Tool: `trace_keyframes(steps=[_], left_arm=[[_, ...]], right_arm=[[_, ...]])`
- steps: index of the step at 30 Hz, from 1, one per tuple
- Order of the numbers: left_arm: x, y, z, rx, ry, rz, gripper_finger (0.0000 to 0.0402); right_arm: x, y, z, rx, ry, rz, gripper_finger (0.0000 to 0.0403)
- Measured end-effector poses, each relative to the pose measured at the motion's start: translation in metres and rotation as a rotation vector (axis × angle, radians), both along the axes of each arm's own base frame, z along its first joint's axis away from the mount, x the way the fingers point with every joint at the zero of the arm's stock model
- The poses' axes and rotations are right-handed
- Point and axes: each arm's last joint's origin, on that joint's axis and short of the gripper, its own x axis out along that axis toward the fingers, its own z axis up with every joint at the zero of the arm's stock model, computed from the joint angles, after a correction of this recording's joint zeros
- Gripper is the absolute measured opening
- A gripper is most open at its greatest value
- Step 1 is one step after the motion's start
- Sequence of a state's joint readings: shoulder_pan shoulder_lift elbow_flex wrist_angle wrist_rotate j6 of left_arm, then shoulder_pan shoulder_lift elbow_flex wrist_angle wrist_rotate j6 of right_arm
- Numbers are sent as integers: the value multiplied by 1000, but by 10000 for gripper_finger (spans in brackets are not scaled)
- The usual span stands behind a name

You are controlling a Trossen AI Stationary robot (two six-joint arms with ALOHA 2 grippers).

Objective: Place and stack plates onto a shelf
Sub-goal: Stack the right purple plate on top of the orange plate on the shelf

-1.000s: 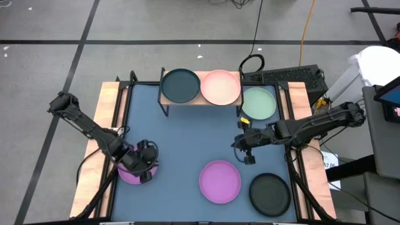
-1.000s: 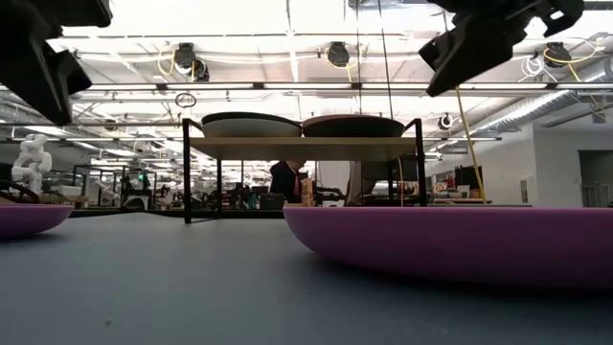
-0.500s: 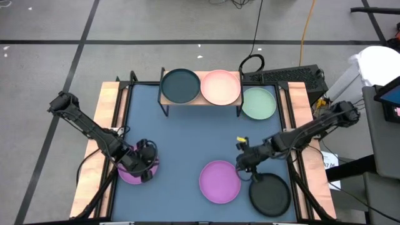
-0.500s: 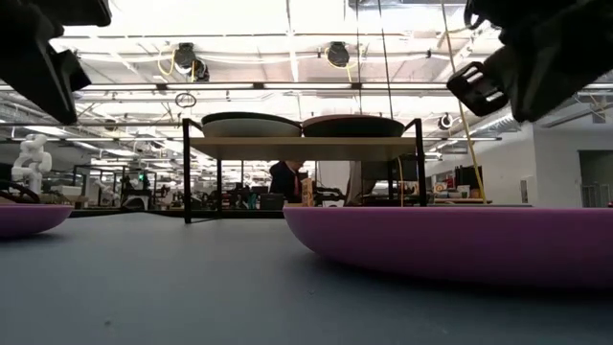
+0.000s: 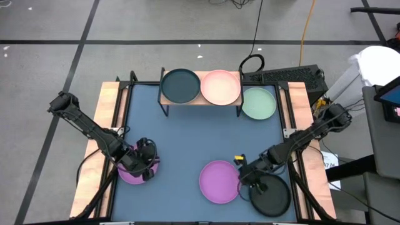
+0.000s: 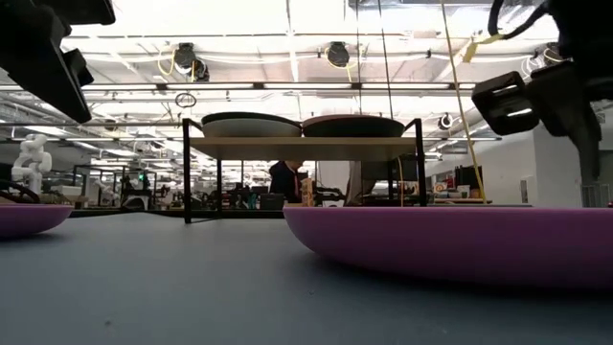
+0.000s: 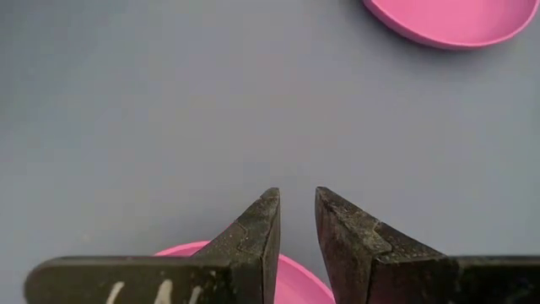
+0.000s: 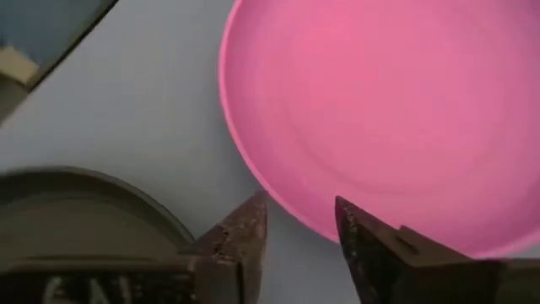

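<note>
At the lower right of the high view, right gripper (image 5: 249,173) hovers slightly parted and empty between purple plate (image 5: 220,182) and charcoal plate (image 5: 271,195), left gripper (image 5: 141,164) narrowly parted over second purple plate (image 5: 128,175), shelf (image 5: 167,100) up top holding two plates, mint plate (image 5: 259,103) beside it, open tabletop (image 5: 187,134) between.

A small light-wood shelf on thin black legs (image 5: 201,100) holds a dark charcoal round plate (image 5: 180,85) beside a pink plate (image 5: 220,87). A mint green plate (image 5: 259,103), two purple plates (image 5: 219,182) (image 5: 131,177) and another charcoal plate (image 5: 271,195) (lying flat) rest on the table.
</note>
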State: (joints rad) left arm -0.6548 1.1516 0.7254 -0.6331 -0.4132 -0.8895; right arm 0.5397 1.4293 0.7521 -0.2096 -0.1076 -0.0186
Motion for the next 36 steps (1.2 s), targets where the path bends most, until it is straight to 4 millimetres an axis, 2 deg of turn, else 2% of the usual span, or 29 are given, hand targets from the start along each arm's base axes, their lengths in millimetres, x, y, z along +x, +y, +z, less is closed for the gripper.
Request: trace_keyframes(steps=[5, 9, 13, 18, 21, 24, 28, 33, 36], left_arm=[[0, 0, 0, -2, -1, 3, 82], [0, 0, 0, -2, -1, 3, 82], [0, 0, 0, 2, -4, 7, 82], [0, 0, 0, 4, -6, 8, 82], [0, 0, 0, 10, -10, 12, 82], [0, 0, 0, 11, -12, 13, 82], [1, 0, 1, 8, -17, 14, 82], [1, 0, 1, 10, -24, 16, 82], [2, 0, 1, 23, -35, 7, 82]], right_arm=[[4, 11, -15, -54, -38, 128, 151], [5, 16, -25, -101, -55, 214, 148], [7, 17, -28, -131, -77, 256, 111], [8, 18, -27, -144, -104, 302, 22], [8, 17, -24, -152, -136, 315, 10], [9, 17, -15, -165, -182, 317, 4], [10, 16, 6, -181, -252, 307, 2], [12, 13, 45, -170, -353, 225, 2], [12, 10, 67, -219, -390, 173, 1]])
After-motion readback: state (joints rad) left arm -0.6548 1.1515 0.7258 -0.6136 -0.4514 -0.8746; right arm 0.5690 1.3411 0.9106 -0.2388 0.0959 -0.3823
